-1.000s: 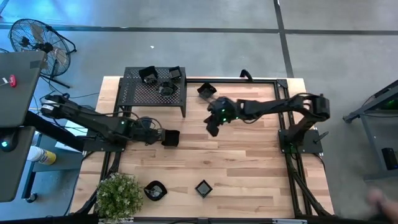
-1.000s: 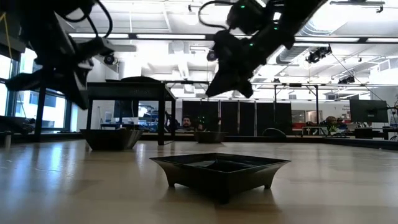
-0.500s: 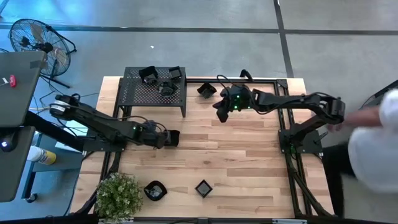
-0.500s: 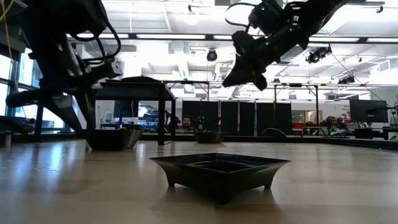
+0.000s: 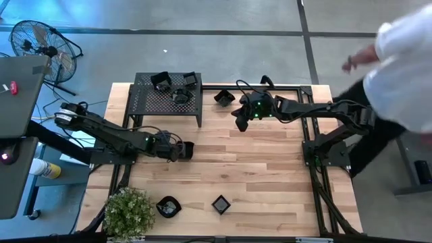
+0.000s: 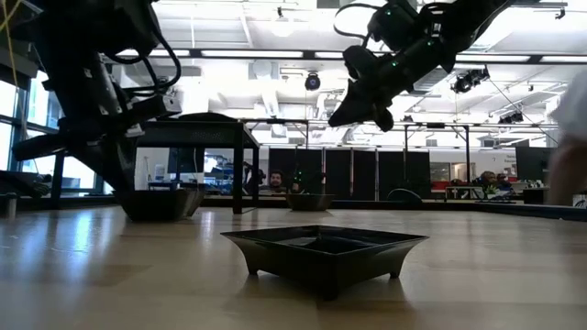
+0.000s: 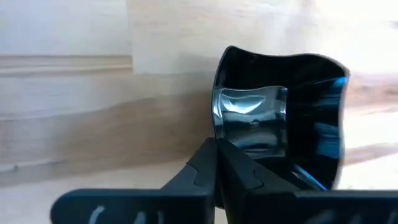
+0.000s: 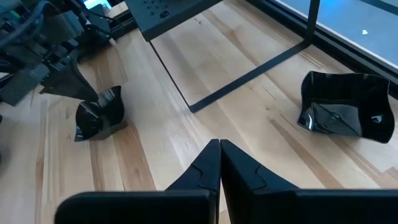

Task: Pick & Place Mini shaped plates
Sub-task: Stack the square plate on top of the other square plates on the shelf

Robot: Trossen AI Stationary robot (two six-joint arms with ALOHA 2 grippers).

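Note:
My left gripper (image 5: 179, 150) is down at a glossy black mini plate (image 5: 188, 148) on the table's left half, in front of the shelf, and is shut at its rim. That plate (image 6: 165, 203) stands with its base on the wood. My right gripper (image 5: 239, 125) hangs shut and empty above the table's far middle, near another mini plate (image 5: 224, 97) that lies on the wood by the far edge. Three more plates sit on the black perforated shelf (image 5: 165, 104). Two lie near the front edge, one round (image 5: 168, 206) and one square (image 5: 221, 203). My left gripper meets the plate's rim (image 7: 216, 127) at the edge nearest the arm, with its shut fingertips (image 7: 208, 152) coming slanting down from the table's left. The rim seems pinched between them, one finger on the inside. The plate (image 8: 99, 115) stays on the table.
A potted plant (image 5: 128, 212) stands at the near left corner. A black frame (image 5: 297, 88) runs along the far and right edges. A person in white (image 5: 405, 61) leans in beyond the table's right far corner. Bare wood lies across the middle.
My right gripper has risen and moved toward the far edge, away from the table's middle, then held still. My left gripper has come down a little at the plate in front of the shelf; the plate has stayed in place. A person in white has moved in at the right.

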